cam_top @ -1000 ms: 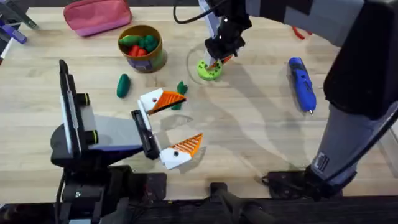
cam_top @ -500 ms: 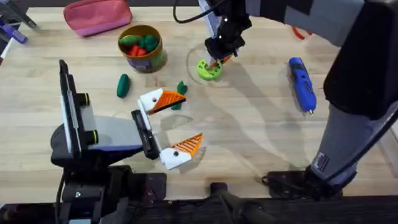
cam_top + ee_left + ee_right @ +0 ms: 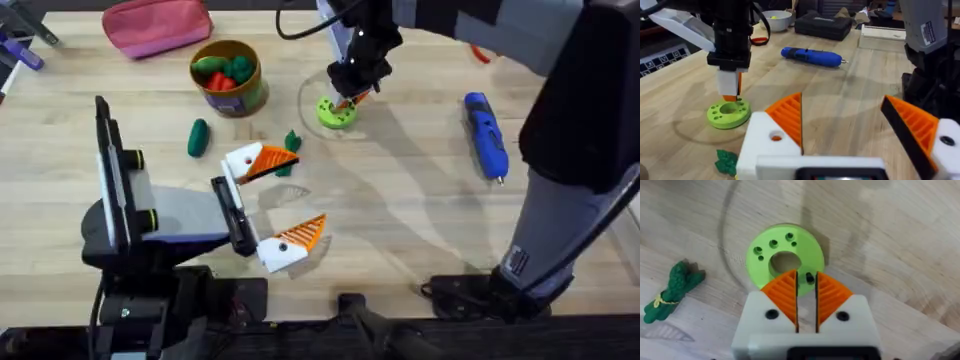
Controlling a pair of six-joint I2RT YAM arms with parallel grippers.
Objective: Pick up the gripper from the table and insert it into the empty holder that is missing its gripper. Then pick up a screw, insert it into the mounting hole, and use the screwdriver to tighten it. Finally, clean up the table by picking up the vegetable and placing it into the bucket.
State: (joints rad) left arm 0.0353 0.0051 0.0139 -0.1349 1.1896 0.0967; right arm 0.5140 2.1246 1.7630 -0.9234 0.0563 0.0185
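Note:
My right gripper [image 3: 345, 98] hovers over a green screw disc [image 3: 337, 112]. Its fingers are nearly together, with a small dark screw [image 3: 810, 278] between the tips. My left gripper [image 3: 272, 200] is held open wide above the table. The holder [image 3: 243, 162] is its far white block, and the orange gripper [image 3: 788, 116] sits in it behind a mounting hole [image 3: 776, 136]. The blue screwdriver [image 3: 486, 133] lies to the right. A green pod vegetable [image 3: 198, 137] and a leafy one [image 3: 290, 141] lie near the bucket [image 3: 247, 92].
A pink pouch [image 3: 157, 25] lies at the back left. Red pliers [image 3: 483, 52] lie at the back right. A white bowl [image 3: 774, 19] and a black case [image 3: 822, 25] stand beyond the screwdriver.
The right gripper has shifted slightly up and left over the green disc. The left arm has not moved.

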